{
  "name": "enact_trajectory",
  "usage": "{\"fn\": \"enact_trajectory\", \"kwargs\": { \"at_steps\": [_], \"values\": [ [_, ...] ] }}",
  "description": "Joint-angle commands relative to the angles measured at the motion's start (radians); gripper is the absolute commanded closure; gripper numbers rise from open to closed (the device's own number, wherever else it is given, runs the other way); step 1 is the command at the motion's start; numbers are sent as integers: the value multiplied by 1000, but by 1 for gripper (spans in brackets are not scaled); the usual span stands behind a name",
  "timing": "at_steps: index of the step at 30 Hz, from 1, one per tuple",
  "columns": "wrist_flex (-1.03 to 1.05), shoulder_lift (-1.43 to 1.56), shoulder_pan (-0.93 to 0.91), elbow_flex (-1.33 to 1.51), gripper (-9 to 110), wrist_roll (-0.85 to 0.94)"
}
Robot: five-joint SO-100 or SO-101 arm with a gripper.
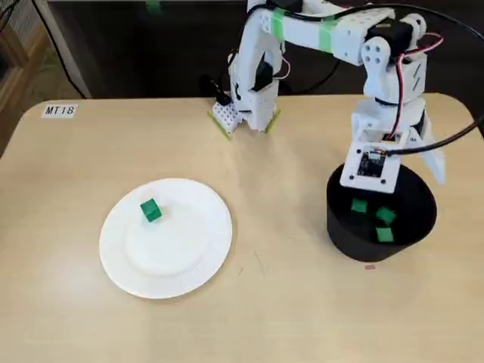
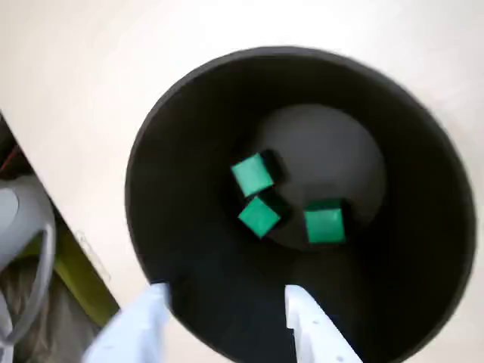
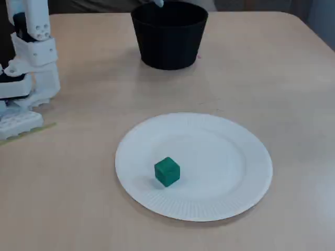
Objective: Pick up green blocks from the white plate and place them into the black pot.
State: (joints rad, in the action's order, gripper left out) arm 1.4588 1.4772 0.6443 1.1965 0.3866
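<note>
A: How's the gripper [image 2: 227, 296]?
B: Spread, empty, over the pot [image 1: 344, 231]; three blocks [image 2: 259, 215] beneath.
A: Remaining block [image 1: 150, 210]?
B: Well off, on the plate [image 1: 189, 261]. Probably light, stiff; pinch two opposite flat faces.

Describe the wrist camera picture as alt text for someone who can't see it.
Looking straight down into a black pot with three green blocks lying on its bottom. The open, empty gripper shows at the lower edge, its white fingers over the pot's rim; pale table surrounds the pot.
</note>
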Motion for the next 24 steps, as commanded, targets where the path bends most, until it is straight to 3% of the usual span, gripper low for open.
{"fn": "enact_trajectory", "kwargs": {
  "at_steps": [1,6,14,24],
  "values": [
    [55,75,-135,-55,104,-26],
    [114,112,-468,-44,104,-71],
    [123,80,-927,-23,104,-368],
    [195,14,-1161,-15,104,-732]
  ]
}}
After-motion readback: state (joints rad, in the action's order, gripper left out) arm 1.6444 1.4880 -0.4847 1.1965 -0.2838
